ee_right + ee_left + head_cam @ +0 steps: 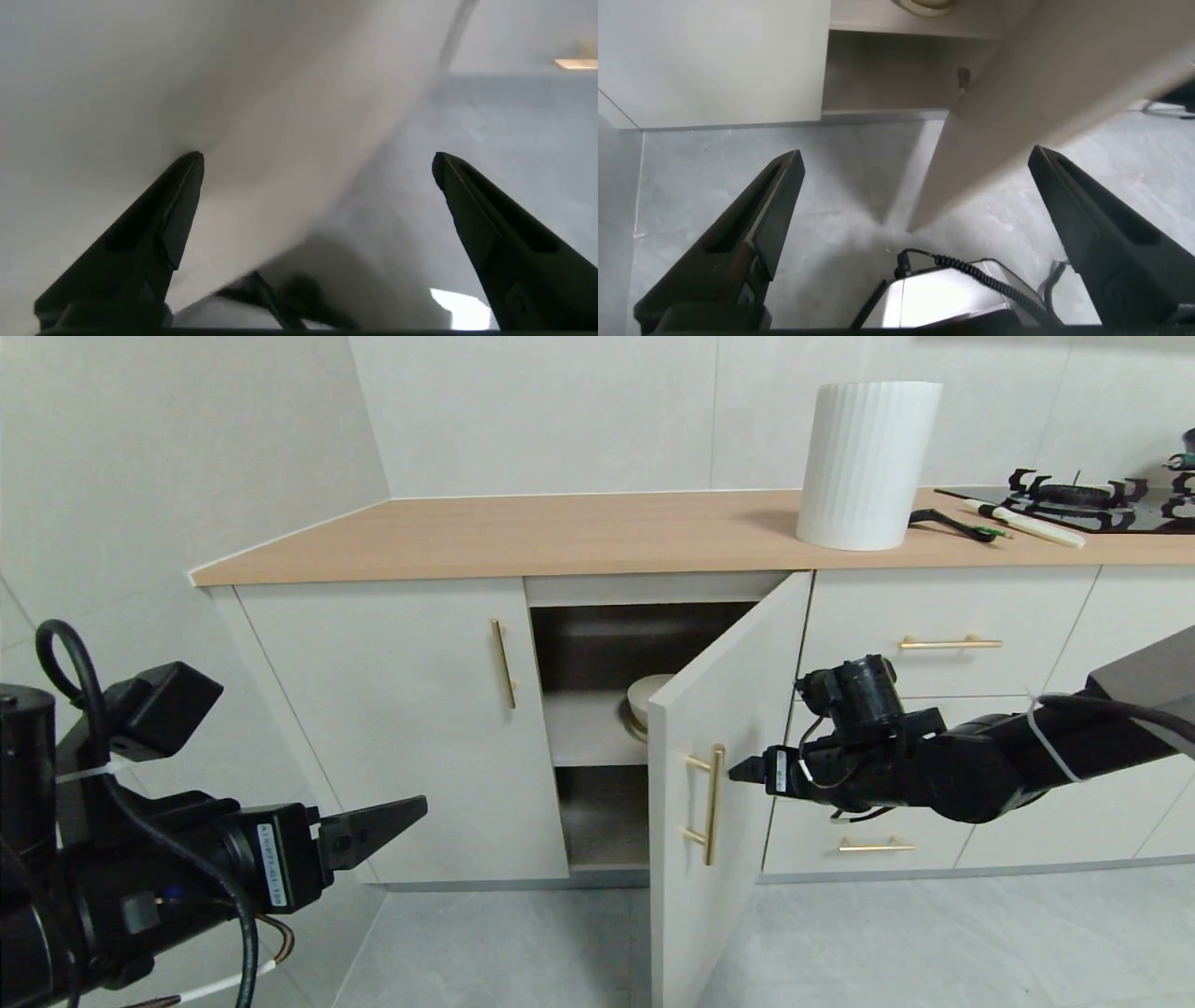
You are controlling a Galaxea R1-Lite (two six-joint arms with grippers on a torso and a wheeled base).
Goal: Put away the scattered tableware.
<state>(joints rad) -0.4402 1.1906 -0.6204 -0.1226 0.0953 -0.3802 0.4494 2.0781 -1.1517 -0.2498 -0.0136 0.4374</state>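
Nearest the camera, low on the robot's left side, the left gripper [401, 814] is held in front of the shut left cabinet door, fingers spread and nothing grasped; it is well apart from the open door. Further in, the open cabinet door [738, 709] is swung out toward the robot, and its brass handle [714, 803] is set upright, long axis vertical, near the door's free edge. The right gripper [747, 770] is recorded just beside that handle, on the robot's right of it, pointing at a slant downward; its fingers are parted and empty, and no contact with the handle can be confirmed. The right arm is judged far the nearer for any move on the door. Behind the door, a pale bowl [649, 700] is seen on the middle shelf [588, 733], toward the shelf's right edge, partly hidden by the door. Farthest back, a white ribbed canister [866, 462] and a pale-handled utensil [1022, 523] are noted on the countertop [560, 537], toward its right end.
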